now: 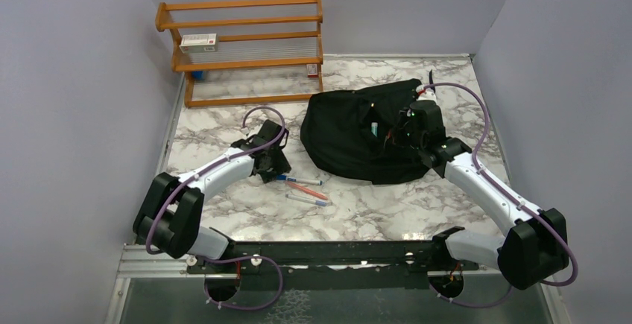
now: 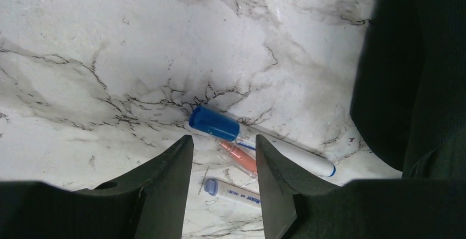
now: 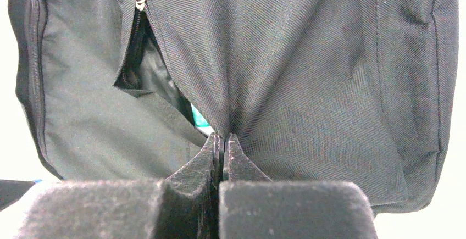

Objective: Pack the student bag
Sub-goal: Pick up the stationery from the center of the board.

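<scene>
Student bag (image 1: 358, 134) is slumped centre-right on the surface (image 1: 373, 212): soft, floppy, best pinched at the zipper edge. Right gripper (image 3: 222, 140) jaws are shut on its fabric there. Left gripper (image 2: 222, 156) jaws are half open, empty, over the pens (image 2: 214, 122).

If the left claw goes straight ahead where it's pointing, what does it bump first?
Probably the blue-capped pen, seen between the left gripper's open fingertips; depth is hard to judge.

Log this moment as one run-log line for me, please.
left hand: open, above three pens on table | right hand: shut, pinching student bag fabric | pens: not yet packed
</scene>
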